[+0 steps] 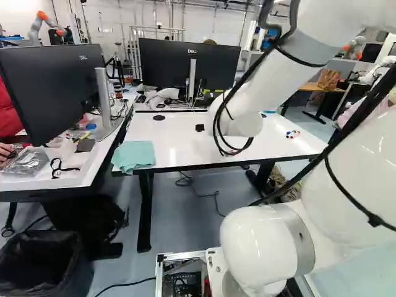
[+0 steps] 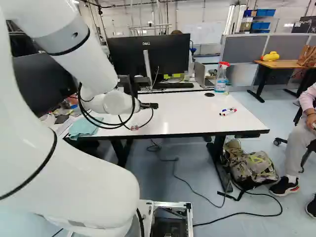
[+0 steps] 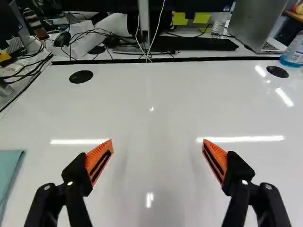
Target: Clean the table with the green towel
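Jaws [image 3: 157,149] are wide open with nothing in them, over the worktop [image 3: 151,113]; towel [image 1: 133,156] is well off to their left, by the near corner, so I'd swing that way first; it's pale green, loosely spread, a bit rumpled, and tbh I can't pick out a long axis.
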### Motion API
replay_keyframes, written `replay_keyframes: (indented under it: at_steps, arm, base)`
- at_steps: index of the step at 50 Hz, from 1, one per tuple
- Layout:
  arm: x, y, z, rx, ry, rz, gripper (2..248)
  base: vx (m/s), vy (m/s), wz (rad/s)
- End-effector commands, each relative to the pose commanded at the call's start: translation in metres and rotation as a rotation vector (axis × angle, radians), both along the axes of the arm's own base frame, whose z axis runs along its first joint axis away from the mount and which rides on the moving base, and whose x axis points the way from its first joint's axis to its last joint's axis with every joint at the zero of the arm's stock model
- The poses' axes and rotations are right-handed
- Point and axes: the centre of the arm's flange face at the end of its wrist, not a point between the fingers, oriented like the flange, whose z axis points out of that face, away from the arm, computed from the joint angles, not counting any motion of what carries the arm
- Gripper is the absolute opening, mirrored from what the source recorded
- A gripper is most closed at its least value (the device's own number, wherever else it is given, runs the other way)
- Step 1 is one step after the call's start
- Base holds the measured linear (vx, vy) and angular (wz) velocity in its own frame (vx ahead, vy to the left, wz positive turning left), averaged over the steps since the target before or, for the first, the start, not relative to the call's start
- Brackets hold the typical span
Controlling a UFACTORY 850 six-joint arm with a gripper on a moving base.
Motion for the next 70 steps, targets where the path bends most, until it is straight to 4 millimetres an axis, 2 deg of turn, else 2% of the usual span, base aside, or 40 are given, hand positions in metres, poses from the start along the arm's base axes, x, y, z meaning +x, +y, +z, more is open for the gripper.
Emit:
replay_keyframes:
  at_steps: [39,70]
  arm:
    - [-0.051,-0.004,-0.036,0.001,-0.149,-0.010,247]
    - [-0.071,-0.005,-0.047,0.001,-0.202,-0.014,247]
  base:
    - [0.000,0.000,0.000]
    - [0.000,0.000,0.000]
